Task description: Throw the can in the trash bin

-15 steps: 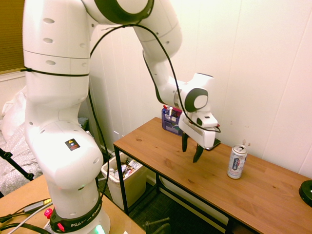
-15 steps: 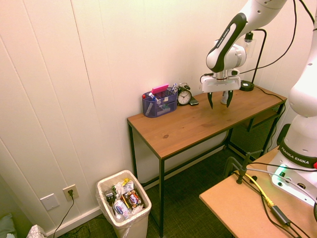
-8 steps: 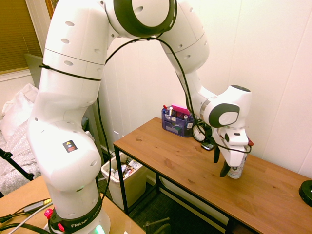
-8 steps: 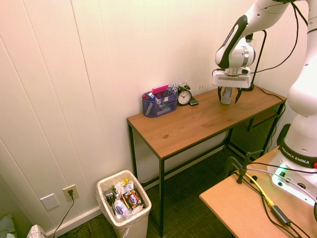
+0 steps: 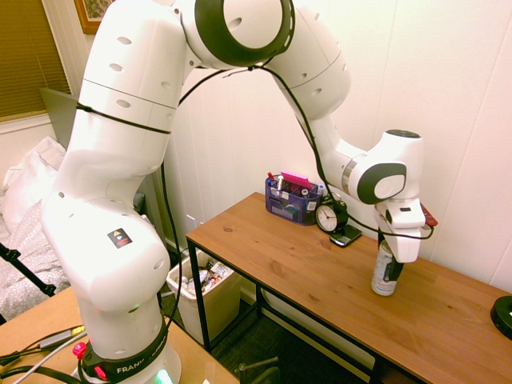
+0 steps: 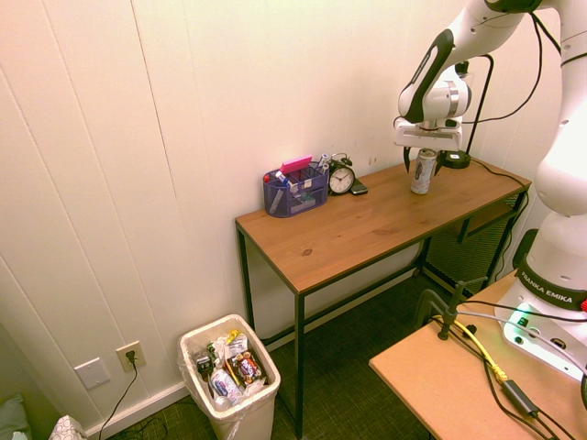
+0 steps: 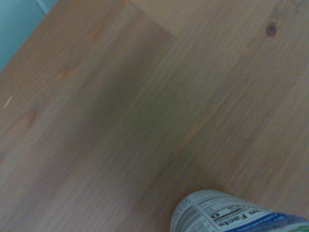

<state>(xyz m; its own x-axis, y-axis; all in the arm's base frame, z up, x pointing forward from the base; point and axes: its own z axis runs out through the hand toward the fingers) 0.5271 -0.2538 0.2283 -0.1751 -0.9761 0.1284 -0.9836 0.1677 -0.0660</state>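
Silver-white can [image 6: 423, 172] stands upright on brown wooden desk [image 6: 312, 240], between wide-open fingers [image 6: 424, 169] of white robot arm [image 6: 438, 96]. Whether fingers touch can, cannot tell. Black clock [image 6: 340, 177] sits beside purple organiser [image 6: 295, 192]; cream trash bin [image 6: 249, 417], partly filled, stands on floor near desk's end.

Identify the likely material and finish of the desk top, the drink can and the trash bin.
Desk top: wood or wood-look board, satin; grain and knots show.
Drink can: probably thin metal, printed, with slight sheen; its slim cylindrical form suggests aluminium.
Trash bin: seemingly moulded plastic, cream, smooth; rounded corners hint at it.
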